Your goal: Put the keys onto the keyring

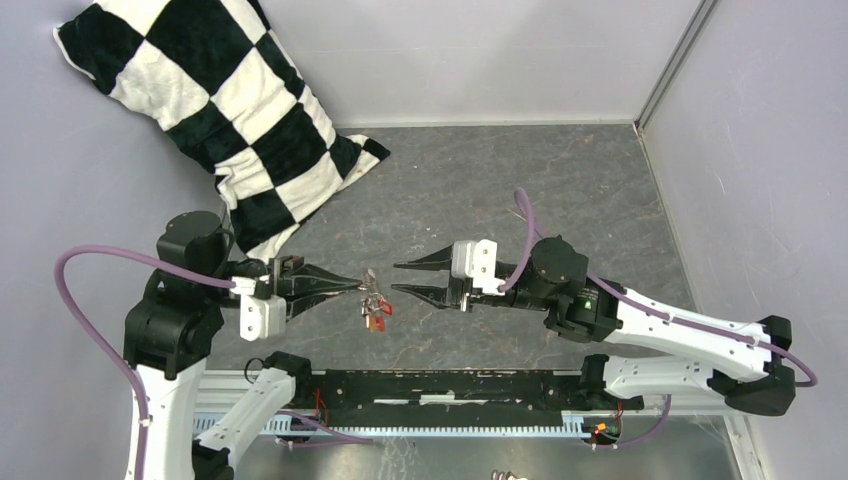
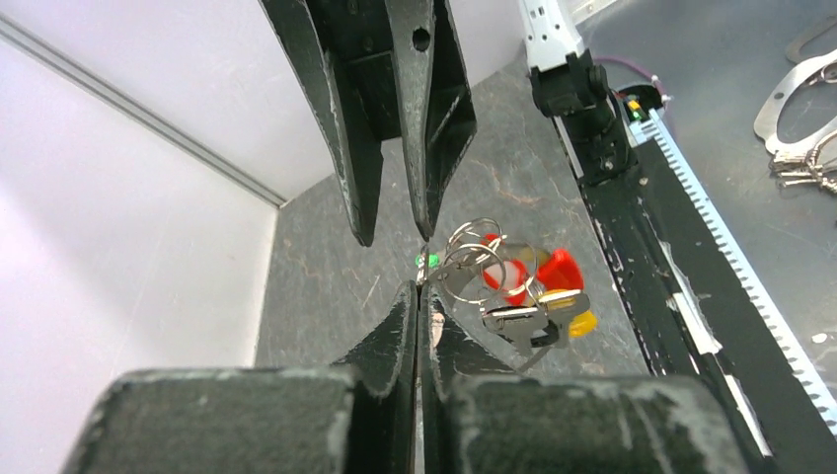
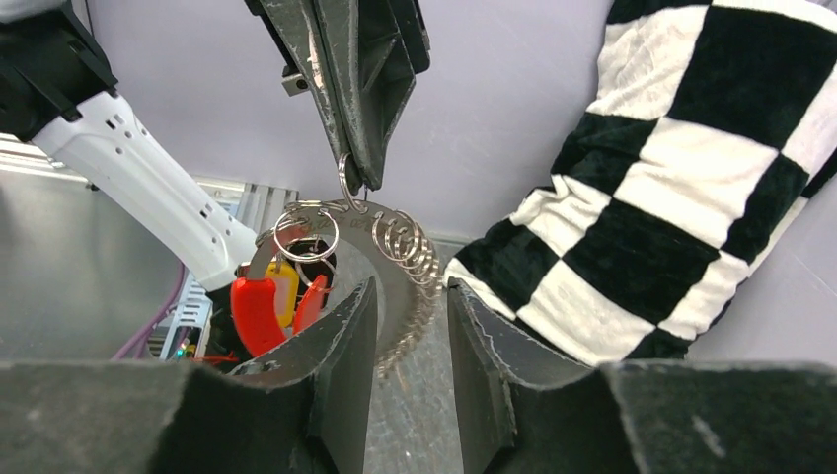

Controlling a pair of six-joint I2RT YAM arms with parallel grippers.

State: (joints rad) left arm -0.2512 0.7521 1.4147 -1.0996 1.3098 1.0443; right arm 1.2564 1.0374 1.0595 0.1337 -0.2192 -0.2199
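Observation:
My left gripper [image 1: 352, 285] is shut on a small ring of the keyring [image 1: 372, 291] and holds it above the grey table. In the left wrist view the jaws are pressed together [image 2: 422, 288], with the silver coils [image 2: 474, 255], a red head [image 2: 559, 269], a yellow head [image 2: 582, 323] and a speck of green [image 2: 426, 261] hanging just beyond the tips. My right gripper [image 1: 397, 279] is open and faces the left one. In the right wrist view its fingers [image 3: 412, 293] stand on either side of the hanging coiled wire [image 3: 418, 259] without touching it. Red [image 3: 255, 314] and yellow [image 3: 284, 284] pieces hang to the left.
A black-and-white checkered pillow [image 1: 215, 100] leans in the back left corner. Pale walls enclose the table on the left, back and right. A black rail [image 1: 450, 390] runs along the near edge. Loose metal rings [image 2: 795, 99] lie below the rail.

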